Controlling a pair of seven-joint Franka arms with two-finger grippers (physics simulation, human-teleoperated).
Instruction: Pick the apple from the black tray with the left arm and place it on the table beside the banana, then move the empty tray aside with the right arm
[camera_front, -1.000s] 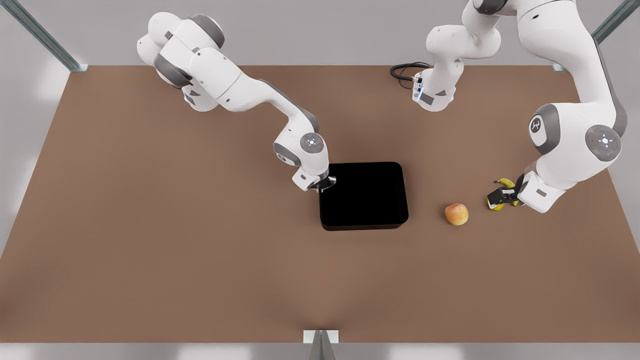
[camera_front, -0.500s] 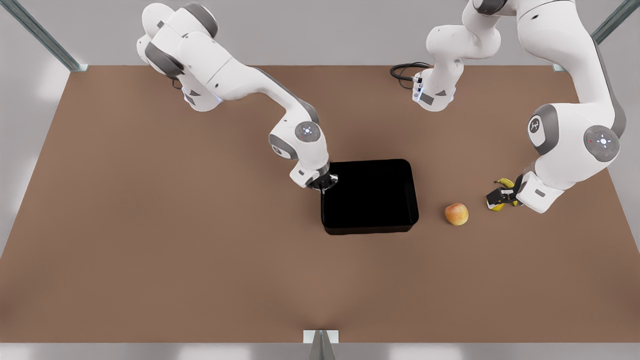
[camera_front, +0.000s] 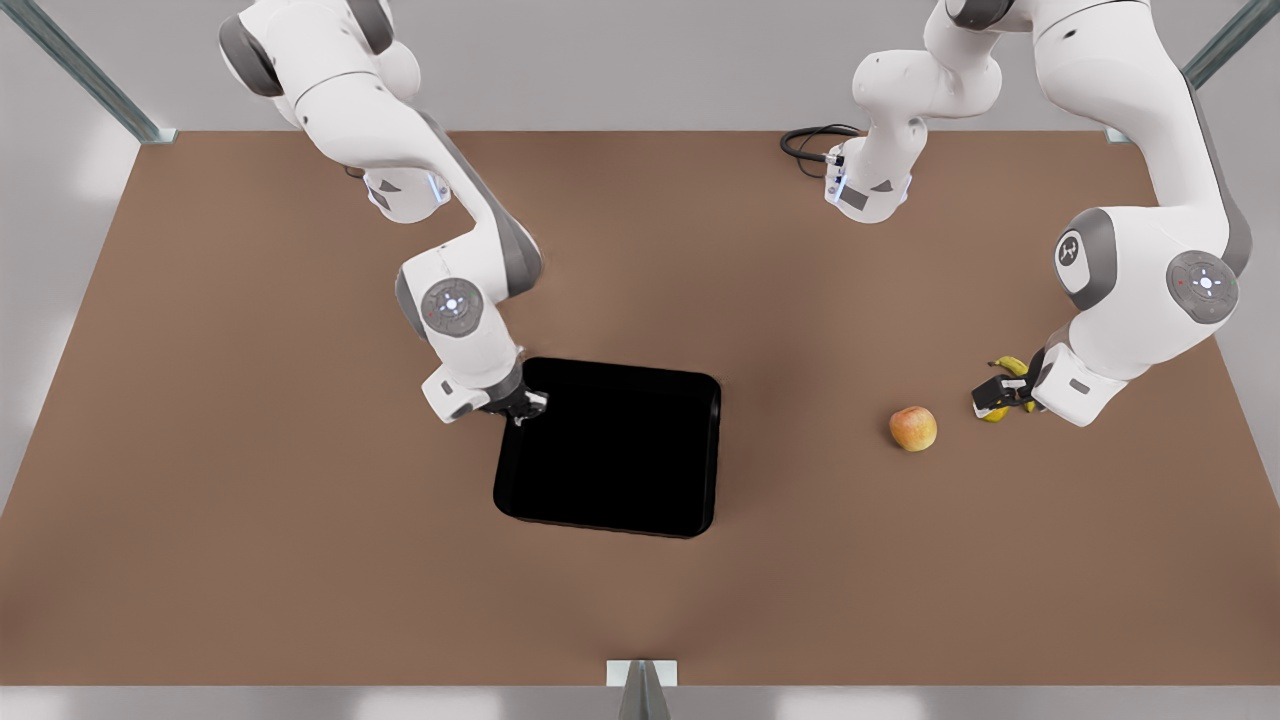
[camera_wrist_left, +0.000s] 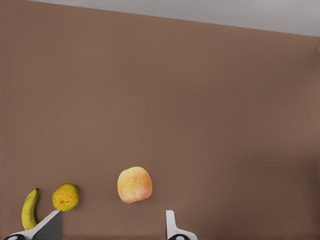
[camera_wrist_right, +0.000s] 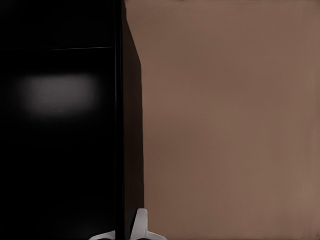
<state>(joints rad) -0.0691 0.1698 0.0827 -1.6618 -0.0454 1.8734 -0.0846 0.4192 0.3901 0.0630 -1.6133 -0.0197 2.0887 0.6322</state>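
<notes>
The apple (camera_front: 913, 428) (camera_wrist_left: 134, 184) rests on the brown table (camera_front: 300, 520), a short way to the front view's left of the banana (camera_front: 1009, 365) (camera_wrist_left: 29, 209). My left gripper (camera_front: 1000, 398) (camera_wrist_left: 112, 226) hovers open over the banana, its fingers apart with nothing between them. The black tray (camera_front: 610, 455) (camera_wrist_right: 60, 125) is empty and sits left of centre in the front view. My right gripper (camera_front: 520, 407) (camera_wrist_right: 125, 231) is shut on the tray's rim at its back left corner, one finger (camera_wrist_right: 141, 222) on the outer wall.
A small dull yellow-orange round fruit (camera_wrist_left: 65, 196) lies between banana and apple. A black cable (camera_front: 805, 143) coils by the arm base (camera_front: 868, 190) at the back. A metal bracket (camera_front: 641, 673) stands at the front edge.
The right gripper has carried the tray to the front view's left and nearer the front edge. The left arm, apple and banana have stayed put.
</notes>
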